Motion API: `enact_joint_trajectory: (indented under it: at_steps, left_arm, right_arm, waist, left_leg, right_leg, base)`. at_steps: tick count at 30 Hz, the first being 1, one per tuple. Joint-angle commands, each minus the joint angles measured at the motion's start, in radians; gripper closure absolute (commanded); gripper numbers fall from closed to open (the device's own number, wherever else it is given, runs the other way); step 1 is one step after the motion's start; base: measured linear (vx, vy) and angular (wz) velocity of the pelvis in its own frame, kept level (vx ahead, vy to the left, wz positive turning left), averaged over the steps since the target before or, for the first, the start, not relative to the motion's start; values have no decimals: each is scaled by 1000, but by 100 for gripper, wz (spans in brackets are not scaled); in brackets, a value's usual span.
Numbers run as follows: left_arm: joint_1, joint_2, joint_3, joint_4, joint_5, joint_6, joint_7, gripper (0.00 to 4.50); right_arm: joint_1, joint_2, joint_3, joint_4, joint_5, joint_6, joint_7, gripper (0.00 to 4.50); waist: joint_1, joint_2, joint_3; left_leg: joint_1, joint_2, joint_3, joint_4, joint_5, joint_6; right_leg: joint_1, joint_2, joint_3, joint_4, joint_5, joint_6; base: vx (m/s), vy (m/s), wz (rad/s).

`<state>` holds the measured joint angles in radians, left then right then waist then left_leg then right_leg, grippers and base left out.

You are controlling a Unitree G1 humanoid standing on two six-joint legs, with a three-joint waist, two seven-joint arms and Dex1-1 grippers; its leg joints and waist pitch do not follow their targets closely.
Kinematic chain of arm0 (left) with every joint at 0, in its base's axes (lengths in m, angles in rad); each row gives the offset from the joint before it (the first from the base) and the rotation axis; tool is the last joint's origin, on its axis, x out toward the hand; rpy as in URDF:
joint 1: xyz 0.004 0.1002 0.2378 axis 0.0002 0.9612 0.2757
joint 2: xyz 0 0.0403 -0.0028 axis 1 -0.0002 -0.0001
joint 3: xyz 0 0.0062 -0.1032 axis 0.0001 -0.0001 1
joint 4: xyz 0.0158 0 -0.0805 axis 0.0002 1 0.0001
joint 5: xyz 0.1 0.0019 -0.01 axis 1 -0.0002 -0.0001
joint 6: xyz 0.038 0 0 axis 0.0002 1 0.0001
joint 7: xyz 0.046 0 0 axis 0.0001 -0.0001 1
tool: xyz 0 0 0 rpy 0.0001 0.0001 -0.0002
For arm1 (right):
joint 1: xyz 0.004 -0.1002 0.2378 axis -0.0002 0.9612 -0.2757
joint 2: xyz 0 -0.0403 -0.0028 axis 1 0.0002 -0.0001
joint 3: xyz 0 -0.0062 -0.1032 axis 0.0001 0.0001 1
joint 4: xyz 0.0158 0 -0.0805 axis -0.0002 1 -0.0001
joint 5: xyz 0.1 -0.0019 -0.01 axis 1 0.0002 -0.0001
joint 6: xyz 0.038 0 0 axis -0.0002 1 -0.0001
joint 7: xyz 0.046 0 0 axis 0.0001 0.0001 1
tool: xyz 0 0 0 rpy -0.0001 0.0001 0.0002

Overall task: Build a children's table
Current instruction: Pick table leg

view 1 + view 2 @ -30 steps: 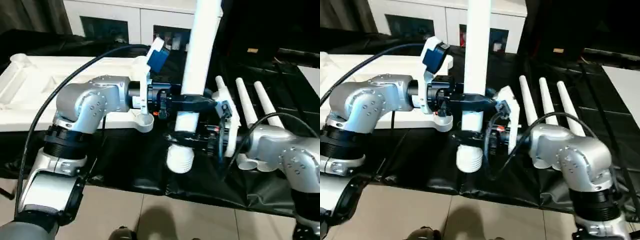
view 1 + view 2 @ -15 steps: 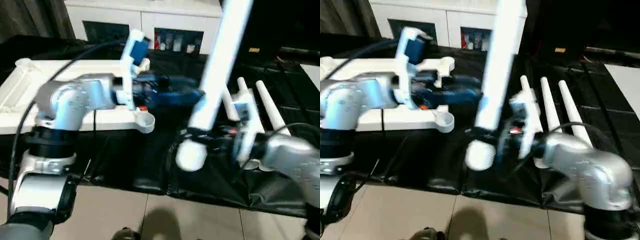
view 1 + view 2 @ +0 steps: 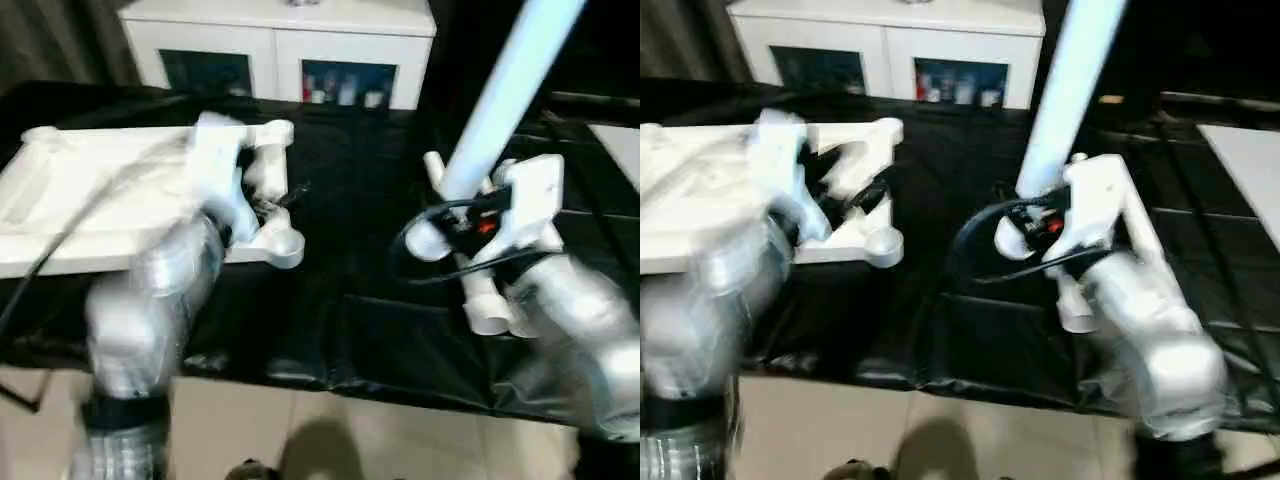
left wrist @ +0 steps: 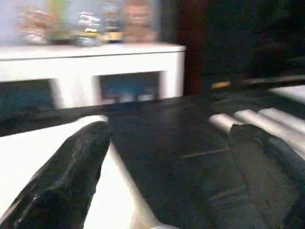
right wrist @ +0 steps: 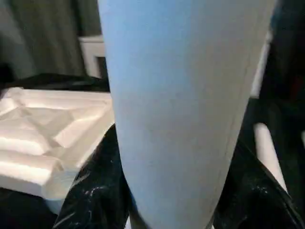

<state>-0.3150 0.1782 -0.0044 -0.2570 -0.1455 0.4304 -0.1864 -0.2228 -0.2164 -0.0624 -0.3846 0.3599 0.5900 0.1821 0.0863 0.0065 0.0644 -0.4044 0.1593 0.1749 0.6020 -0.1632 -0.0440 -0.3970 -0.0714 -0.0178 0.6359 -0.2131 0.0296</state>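
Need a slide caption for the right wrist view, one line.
Right gripper clamped around a white table leg, with the upturned tabletop lying on the black cloth beyond.

Open black strip down the middle, crowded on both sides

Between the upturned tabletop (image 3: 90, 190) and the spare legs (image 3: 480, 290) the black-covered counter (image 3: 350, 300) lies bare, and a tool could pass there. The left tool (image 4: 167, 181) hangs over the tabletop's right end with its fingers (image 4: 71, 167) spread wide and nothing between them. On the right, the right tool (image 5: 162, 191) grips a long leg (image 3: 500, 100) that slants up and away, blocking the air above the spare legs. At the far edge a white cabinet (image 3: 280, 50) closes off the back. The tabletop's corner socket (image 3: 285, 245) juts towards the gap.
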Motion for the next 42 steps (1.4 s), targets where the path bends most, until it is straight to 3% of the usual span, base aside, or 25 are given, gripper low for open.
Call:
enact_joint_trajectory:
  at_steps: [1, 4, 7, 8, 10, 11, 13, 16, 17, 18, 19, 20, 21, 23, 24, 25, 28, 30, 34, 35, 36, 37, 38, 39, 42]
  left_arm:
    - [84, 1, -35, 29, 98, -113, 81, 4]
    - [112, -41, -17, 22, 104, -94, 141, 4]
    - [128, -44, -23, 54, 154, -179, 169, 4]
    - [128, -44, -23, 54, 154, -179, 169, 4]
    - [149, -20, -38, 99, 196, -264, 171, 4]
    - [157, -15, -43, 108, 203, -287, 168, 4]
    - [163, -13, -45, 111, 208, -296, 169, 4]
    - [170, -19, -51, 131, 227, -328, 187, 4]
    - [170, -19, -51, 131, 228, -329, 187, 4]
    - [168, -26, -54, 143, 236, -344, 195, 4]
    - [168, -27, -54, 144, 236, -345, 196, 4]
    - [164, -30, -55, 150, 238, -349, 199, 4]
    - [161, -35, -59, 160, 242, -365, 202, 4]
    - [154, -37, -70, 174, 260, -381, 215, 4]
    - [154, -40, -73, 175, 257, -395, 211, 4]
    - [152, -50, -70, 172, 250, -386, 216, 4]
    - [148, -70, -63, 167, 239, -380, 220, 4]
    - [148, -75, -69, 162, 250, -373, 218, 4]
    - [150, -79, -73, 154, 252, -363, 218, 4]
    - [150, -81, -70, 149, 247, -364, 220, 4]
    - [150, -81, -70, 149, 247, -364, 220, 4]
    - [150, -84, -66, 144, 242, -366, 221, 4]
    - [146, -82, -65, 142, 241, -354, 219, 4]
    - [145, -81, -64, 141, 241, -350, 219, 4]
    - [132, -80, -40, 151, 185, -314, 164, 4]
  right_arm:
    - [52, 58, 2, -1, -6, -39, -46, 262]
    - [103, 61, 40, 23, -66, -97, -51, 262]
    - [141, 85, 37, 48, -93, -164, -64, 262]
    - [141, 85, 37, 48, -93, -164, -64, 262]
    - [151, 87, 23, 59, -111, -204, -83, 262]
    - [153, 82, 23, 63, -119, -211, -85, 262]
    - [154, 73, 26, 68, -131, -219, -88, 262]
    - [165, 76, 25, 87, -173, -281, -106, 262]
    - [165, 77, 25, 88, -174, -283, -106, 262]
    - [169, 89, 17, 105, -198, -333, -124, 262]
    - [170, 90, 16, 106, -199, -337, -126, 262]
    - [168, 96, 11, 115, -214, -357, -143, 262]
    - [166, 104, 3, 115, -201, -361, -139, 262]
    - [163, 108, 0, 115, -206, -387, -143, 262]
    - [163, 105, 2, 112, -210, -390, -142, 262]
    - [163, 102, 3, 104, -197, -379, -128, 262]
    - [169, 102, 0, 88, -158, -346, -100, 262]
    - [172, 102, -3, 93, -149, -334, -97, 262]
    - [168, 101, -5, 112, -159, -330, -96, 262]
    - [166, 102, -7, 115, -157, -321, -96, 262]
    - [166, 102, -7, 115, -157, -321, -96, 262]
    - [163, 103, -8, 118, -152, -309, -95, 262]
    - [160, 105, -11, 121, -147, -303, -95, 262]
    - [159, 106, -11, 122, -145, -301, -94, 262]
    - [146, 113, -13, 121, -133, -282, -104, 262]
  waist:
    - [-6, -18, -62]
    - [11, -24, -70]
    - [40, -19, -64]
    - [34, -17, -60]
    - [-13, 22, -66]
    - [-39, 37, -64]
    - [-56, 40, -70]
    - [-59, 1, -57]
    - [-9, -69, -55]
    - [-9, -69, -55]
    - [-41, -37, -47]
    - [-40, -43, -24]
    - [-44, -44, -25]
    - [-54, -24, -27]
    - [-87, 31, -25]
    - [-127, 45, -40]
    - [-110, 65, -34]
    - [-115, 62, -40]
    - [-101, 48, -51]
    - [-93, 18, -53]
    - [-93, 18, -53]
    - [-75, -20, -51]
    - [-39, -31, -56]
    - [-30, -33, -52]
    - [-39, -3, -46]
  left_leg:
    - [18, 53, -21, -76, -210, 8]
    - [1, 41, -10, -45, -173, 122]
    - [-47, 65, -73, 49, -127, 207]
    - [-47, 65, -77, 36, -131, 210]
    - [49, 38, -50, -71, -161, 298]
    - [77, 31, -49, -92, -165, 323]
    - [75, 50, -52, -116, -31, 374]
    - [54, 74, -32, -158, -187, 274]
    - [-20, -35, -64, 149, -338, 34]
    - [-20, -35, -64, 149, -338, 34]
    - [-106, -76, -159, 263, -248, -103]
    - [-99, -63, -162, 251, -258, -118]
    - [-29, -46, -155, 222, -260, -108]
    - [19, -9, -132, 57, -200, 5]
    - [76, 16, -141, -52, -351, 80]
    - [85, 68, -178, -106, -484, 64]
    - [75, 113, -214, -122, -655, -133]
    - [100, 194, -264, -138, -506, -104]
    - [69, 126, -223, -141, -481, 29]
    - [38, 54, -182, -99, -484, 72]
    - [38, 54, -182, -99, -484, 72]
    - [-18, -6, -117, -28, -372, 59]
    - [3, -8, -96, 15, -170, 46]
    - [-18, 6, -93, -10, -80, 53]
    - [-6, 43, -91, -72, -229, -3]
  right_leg:
    - [34, -57, 35, -97, -195, -96]
    - [50, -119, 69, -118, -207, -119]
    - [65, -260, 138, -167, -315, -138]
    - [63, -245, 125, -166, -354, -138]
    - [3, -40, 4, -92, -324, -101]
    - [-27, 17, -42, -36, -287, -77]
    - [-56, 38, -97, 128, -172, 22]
    - [-20, -15, -84, 97, -122, 20]
    - [-6, -333, 126, -146, -338, 34]
    - [-6, -333, 126, -146, -338, 34]
    - [84, -280, 65, -133, -494, 34]
    - [75, -277, 58, -147, -547, 5]
    - [65, -251, 25, -161, -624, -117]
    - [83, -170, -35, -157, -619, -210]
    - [14, -13, -89, -65, -452, -184]
    - [10, 18, -84, 41, -148, -162]
    - [35, -5, -65, -2, 79, -126]
    - [6, -10, -45, 51, -96, -47]
    - [15, -4, -31, 61, -120, -36]
    - [38, -52, 11, -37, -94, -70]
    - [38, -52, 11, -37, -94, -70]
    - [73, -136, 45, -112, -226, -111]
    - [58, -165, 55, -147, -490, -27]
    - [62, -147, 52, -130, -527, 15]
    - [41, -83, 7, -109, -458, -68]
  base:
    - [0, 0, 0]
    - [0, 18, 2]
    - [-6, 109, 0]
    - [-6, 169, -8]
    - [-7, 232, -1]
    - [-9, 246, 4]
    - [-36, 238, 10]
    - [-84, 181, -3]
    - [-111, 151, -12]
    - [-57, 150, -12]
    - [-44, 181, -30]
    - [-44, 181, -30]
    - [-115, 244, -35]
    - [-92, 224, -15]
    - [-131, 313, 11]
    - [-187, 478, 10]
    - [-104, 255, 10]
    - [-78, 148, 9]
    - [-98, 33, 1]
    - [-93, -54, -3]
    - [-89, -119, -11]
    - [-43, -76, -9]
    - [-107, -129, -16]
    - [-99, -101, -16]
    - [-59, -68, -13]
